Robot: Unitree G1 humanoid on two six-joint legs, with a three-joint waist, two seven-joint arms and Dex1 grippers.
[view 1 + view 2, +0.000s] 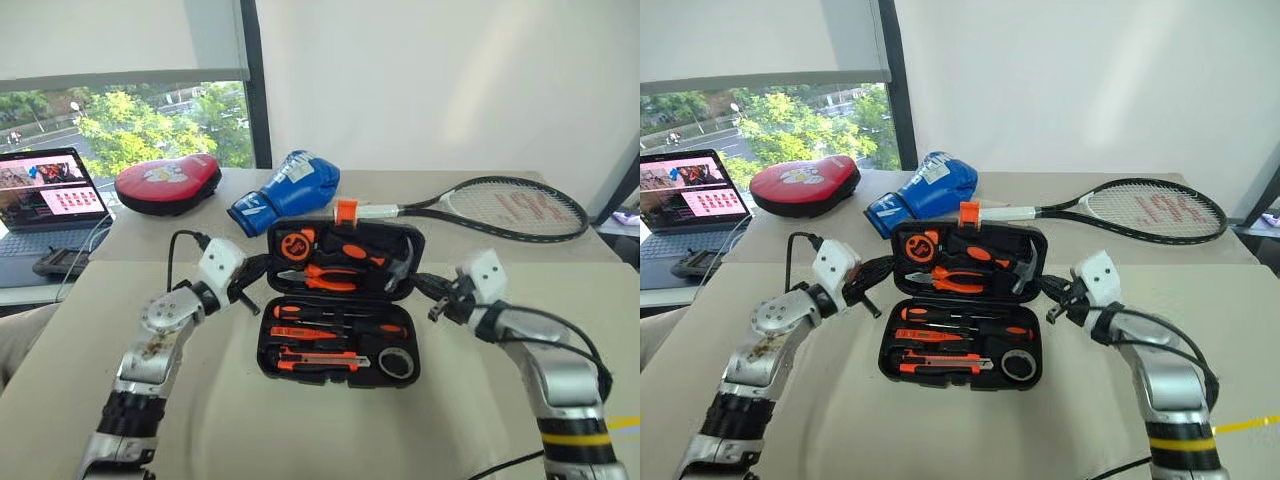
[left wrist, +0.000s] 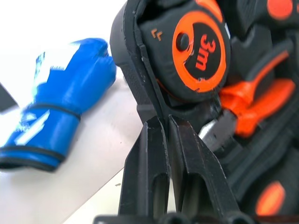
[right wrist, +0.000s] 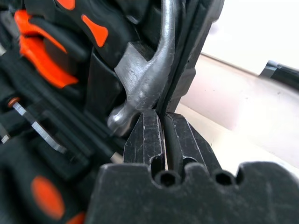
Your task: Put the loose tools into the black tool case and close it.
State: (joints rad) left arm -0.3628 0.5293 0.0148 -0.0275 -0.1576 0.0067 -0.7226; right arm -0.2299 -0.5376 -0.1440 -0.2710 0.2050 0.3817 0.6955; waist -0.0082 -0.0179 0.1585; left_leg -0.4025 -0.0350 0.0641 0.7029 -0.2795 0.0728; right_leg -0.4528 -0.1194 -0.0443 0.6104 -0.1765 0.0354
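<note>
Head stereo pair down over the black tool case (image 1: 340, 300); wrist cameras close, seemingly at its opposite edges.

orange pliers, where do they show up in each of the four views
Left eye view: orange pliers in the case's far half, centre of the picture.
Right eye view: same slot, slightly further left.
Left wrist view: right of middle, below the tape measure.
Right wrist view: upper left corner, beside the hammer head.
Shared landmark: the black tool case.
</note>
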